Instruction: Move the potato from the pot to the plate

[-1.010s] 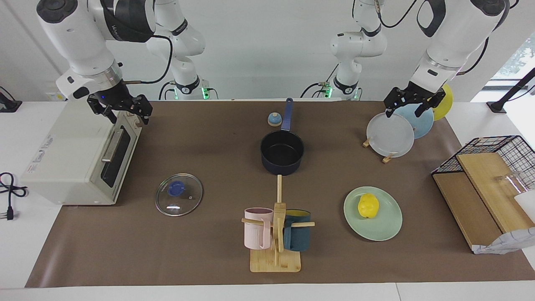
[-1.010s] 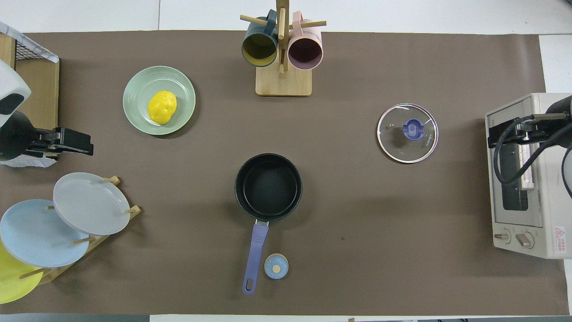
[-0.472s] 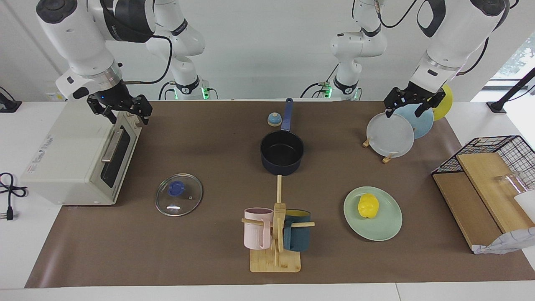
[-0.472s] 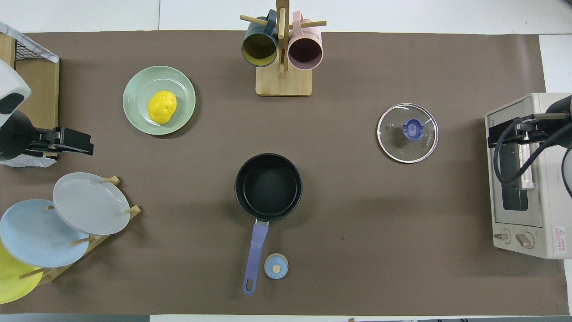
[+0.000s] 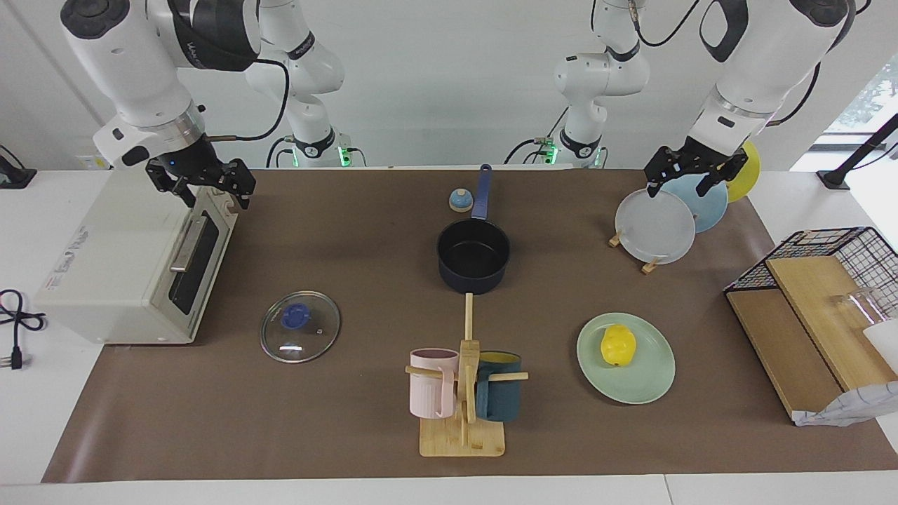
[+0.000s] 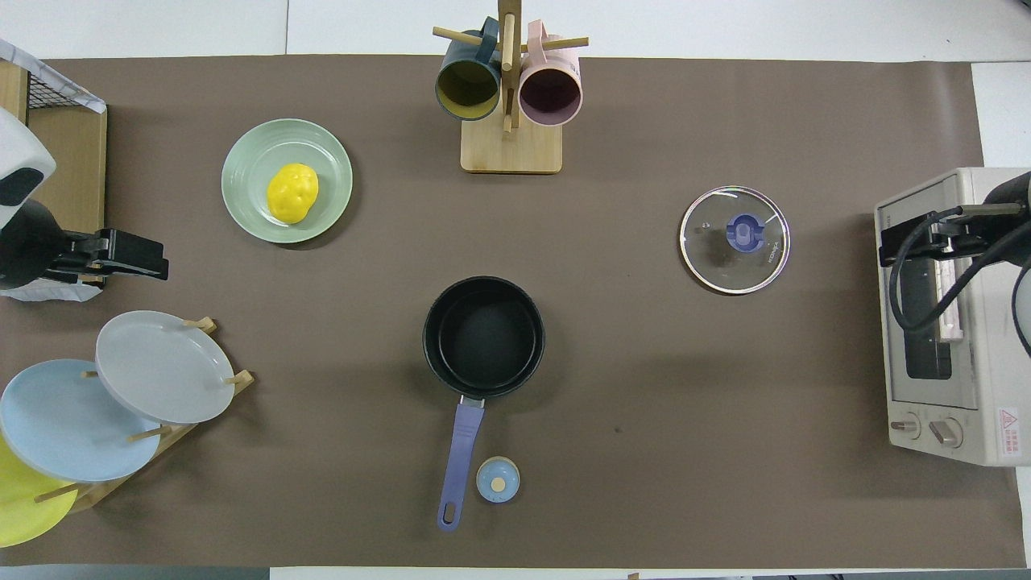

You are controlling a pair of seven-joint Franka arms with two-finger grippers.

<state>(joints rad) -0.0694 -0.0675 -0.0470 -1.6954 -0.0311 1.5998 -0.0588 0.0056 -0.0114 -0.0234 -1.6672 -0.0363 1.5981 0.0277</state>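
While both arms wait raised at the ends of the table, the potato [image 5: 618, 346] [image 6: 292, 192] lies on the plate [image 5: 649, 382] [image 6: 244, 161], toward the rim nearer the robots. Plate sits on the brown mat [image 5: 337, 421] [image 6: 644, 451], toward the left arm's end, farther from the robots than the plate rack [image 5: 656, 226] [image 6: 161, 366].

Pot [image 5: 473, 256] [image 6: 484, 337] stands mid-table, nothing in it, black interior showing. Its handle [image 5: 482, 191] [image 6: 461, 463] points toward the robots. Small blue knob-like object [image 5: 460, 200] [image 6: 498, 479] sits just beside the handle, apart from it. Pot and plate well apart.

Glass lid [image 5: 301, 326] [image 6: 734, 239] lies flat on the mat toward the right arm's end, between pot and toaster oven [image 5: 133, 263] [image 6: 946, 322]. Mug stand [image 5: 463, 393] [image 6: 510, 97] with pink and dark teal mugs stands farther from the robots than the pot.

Left gripper [image 5: 694, 175] [image 6: 129, 254] hangs beside the rack with its grey, blue and yellow plates; fingers spread apart, holding nothing. Right gripper [image 5: 210, 184] [image 6: 918, 242] hangs over the toaster oven's top edge near the door; fingers likewise apart, holding nothing.

Wire basket [image 5: 828, 245] with wooden boards stands at the left arm's end of the table.
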